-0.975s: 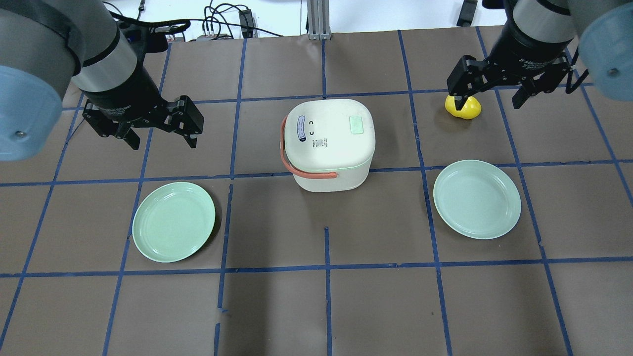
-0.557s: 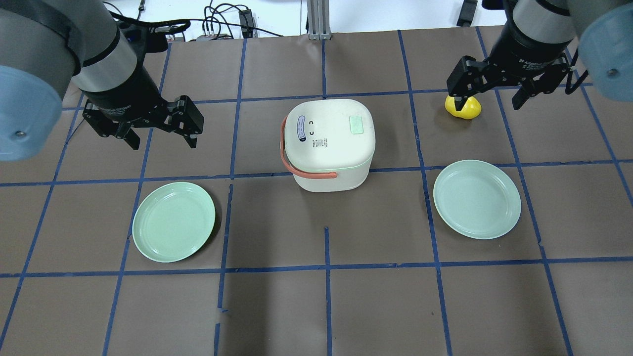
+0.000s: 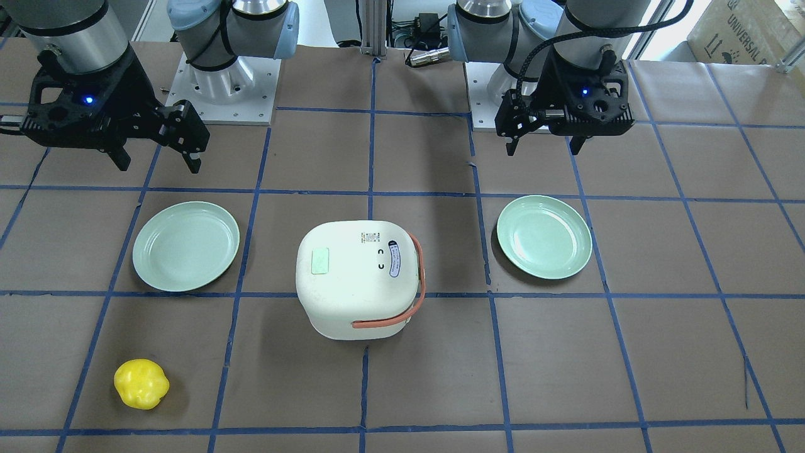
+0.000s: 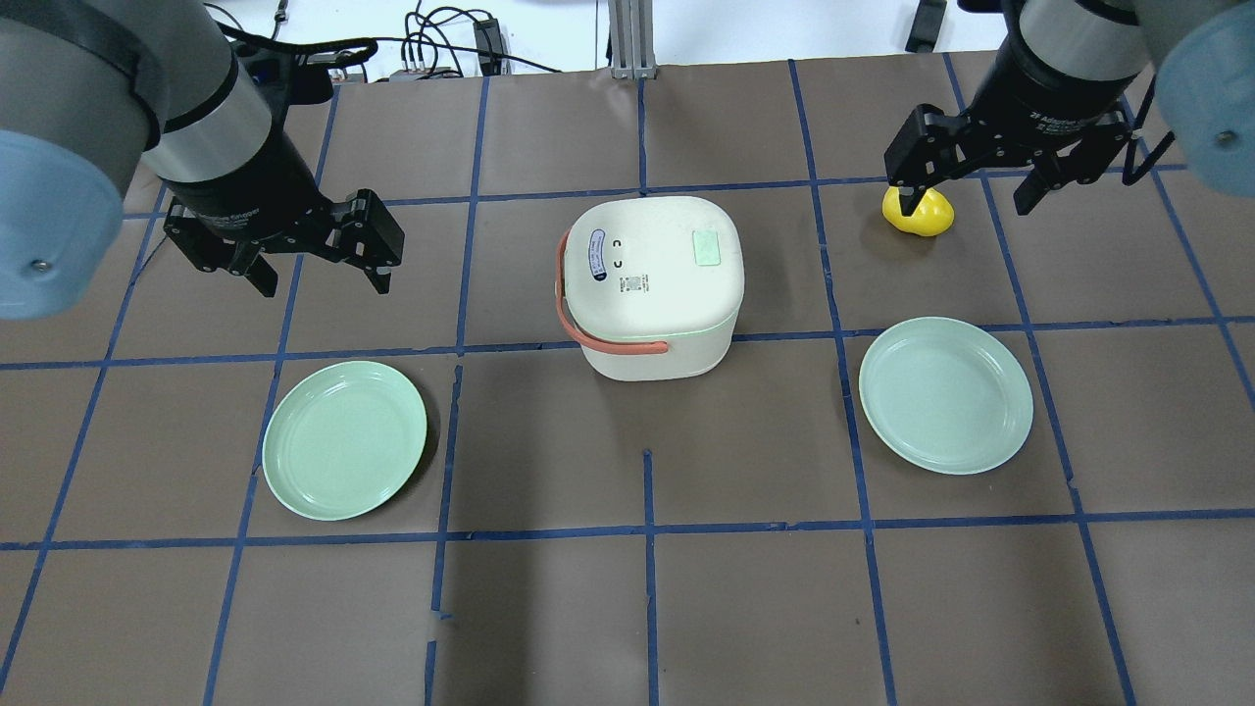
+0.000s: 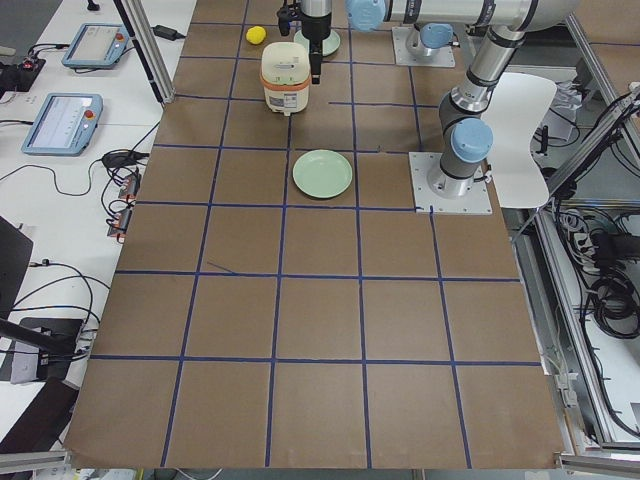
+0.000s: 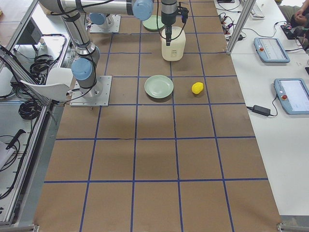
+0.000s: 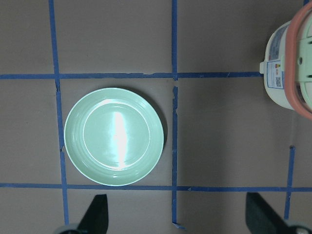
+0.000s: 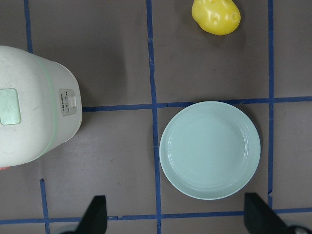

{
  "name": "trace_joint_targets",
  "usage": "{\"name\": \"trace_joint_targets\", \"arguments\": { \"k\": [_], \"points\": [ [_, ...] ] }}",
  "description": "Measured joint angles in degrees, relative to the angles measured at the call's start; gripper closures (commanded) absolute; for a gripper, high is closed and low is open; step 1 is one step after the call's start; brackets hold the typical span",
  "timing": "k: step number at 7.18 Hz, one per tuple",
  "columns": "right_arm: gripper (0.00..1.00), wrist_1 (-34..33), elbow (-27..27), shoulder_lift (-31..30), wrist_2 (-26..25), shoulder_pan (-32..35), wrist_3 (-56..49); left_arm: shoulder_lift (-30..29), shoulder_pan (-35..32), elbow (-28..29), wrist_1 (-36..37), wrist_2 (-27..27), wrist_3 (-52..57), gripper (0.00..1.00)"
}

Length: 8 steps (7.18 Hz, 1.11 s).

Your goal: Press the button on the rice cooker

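Note:
The cream-white rice cooker (image 4: 652,284) stands shut at the table's middle, its orange-red handle (image 4: 564,304) folded down on the side facing my left arm. Its lid carries an oval label and a mint-green square (image 4: 708,247). A small button panel (image 8: 68,102) shows on its side wall in the right wrist view. My left gripper (image 4: 324,279) is open and empty, hovering well to the cooker's left. My right gripper (image 4: 969,201) is open and empty, hovering far right of the cooker. The cooker also shows in the front-facing view (image 3: 358,277).
Two mint-green plates lie near the robot's side of the table, one left (image 4: 345,439) and one right (image 4: 946,394) of the cooker. A yellow lumpy toy (image 4: 922,221) lies on the table beyond the right plate. Blue tape lines grid the brown table.
My right gripper has hardly moved. My left gripper and the cooker have not moved.

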Motion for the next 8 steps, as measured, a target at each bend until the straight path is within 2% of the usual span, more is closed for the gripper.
{"name": "trace_joint_targets", "arguments": {
  "k": [2,8],
  "points": [
    [0.01,2.48,-0.14,-0.11,0.01,0.0,-0.03,0.0,0.0,0.0,0.0,0.0,0.0,0.0],
    [0.01,-0.29,0.0,-0.03,1.6,0.0,-0.03,0.0,0.0,0.0,0.0,0.01,0.0,0.0]
  ]
}}
